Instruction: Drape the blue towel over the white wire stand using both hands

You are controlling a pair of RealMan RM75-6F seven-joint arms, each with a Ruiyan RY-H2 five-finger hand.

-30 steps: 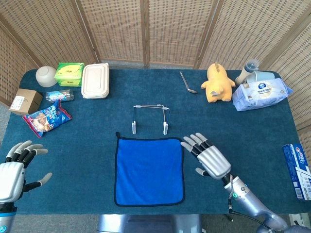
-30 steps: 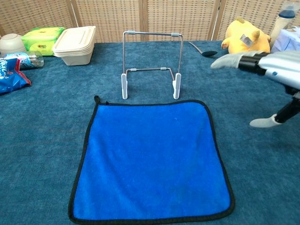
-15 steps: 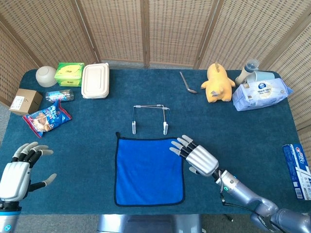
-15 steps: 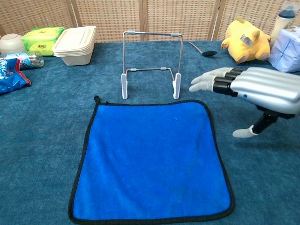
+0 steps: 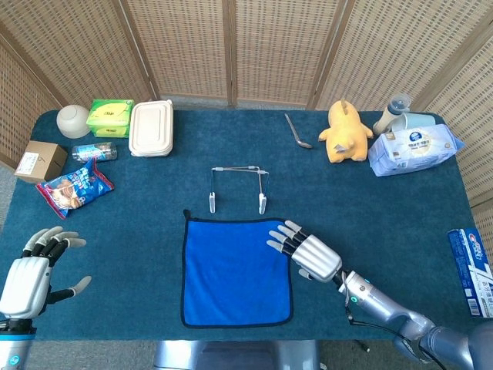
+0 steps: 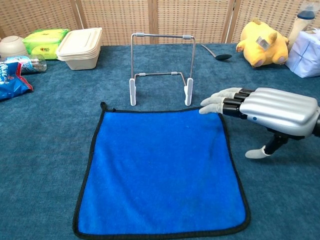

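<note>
The blue towel [image 5: 236, 270], a soft, square microfibre cloth edged in black piping with a small loop at its far left corner, lies flat on the dark teal, carpet-like table [image 5: 400, 208]. Just beyond it at 12 o'clock stands the white wire stand [image 5: 238, 188], a thin metal frame with white plastic feet, upright and bare. The right hand [image 6: 265, 111], with a ribbed silver metal back and pale fingertips, reaches in from 3 o'clock, fingers straight and slightly apart, holding nothing, its fingertips [image 6: 209, 103] over the towel's far right corner; whether they touch the cloth cannot be told. The left hand [image 5: 35, 270] hovers at 9 o'clock, well apart from the towel, fingers spread wide and empty.
</note>
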